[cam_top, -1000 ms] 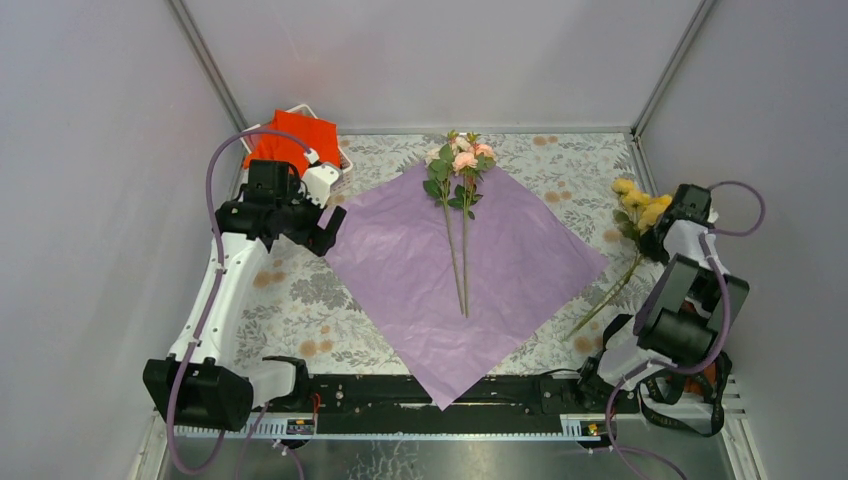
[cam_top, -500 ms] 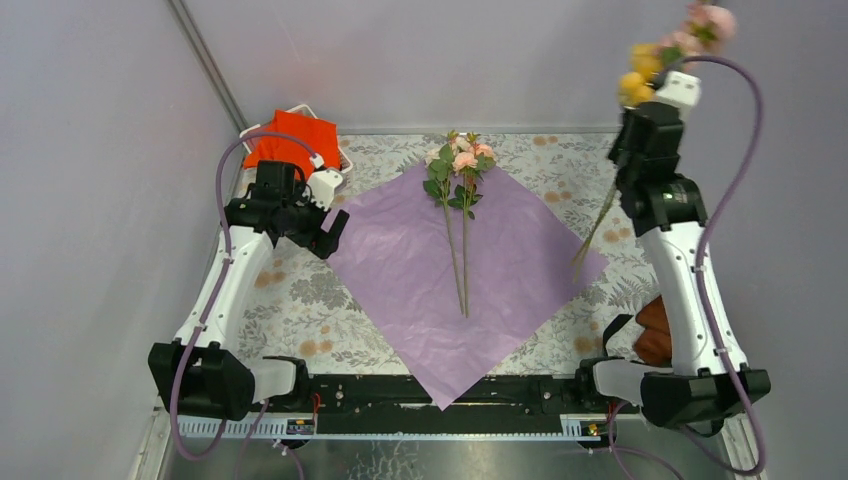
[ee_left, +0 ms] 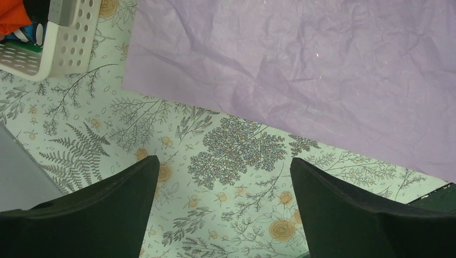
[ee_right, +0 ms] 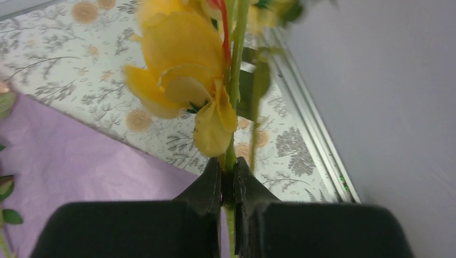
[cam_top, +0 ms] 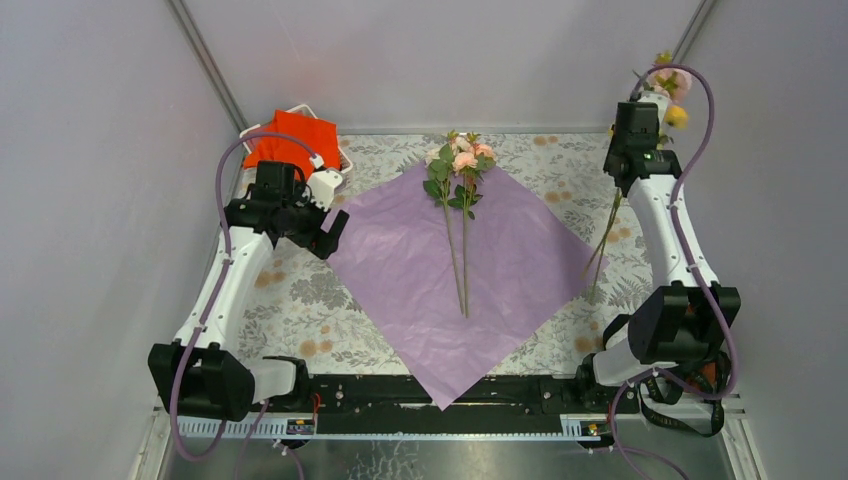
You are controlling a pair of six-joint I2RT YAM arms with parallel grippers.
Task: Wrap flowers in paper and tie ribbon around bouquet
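Note:
The purple paper lies flat like a diamond in the middle of the table. Two flowers with pink and cream blooms lie on it, stems pointing toward me. My right gripper is raised at the back right, shut on the green stem of a yellow-bloomed flower. Its stem hangs down over the paper's right corner. My left gripper stands open and empty over the tablecloth by the paper's left edge. The ribbon and the bouquet are out of view.
A white perforated basket holding an orange-red cloth sits at the back left, close to my left gripper. Grey walls enclose the table on three sides. A metal rail runs along the right edge.
My right arm has lifted the yellow flower off the table at the right, swung it high to the back right, then lowered a little. My left arm shifted only slightly.

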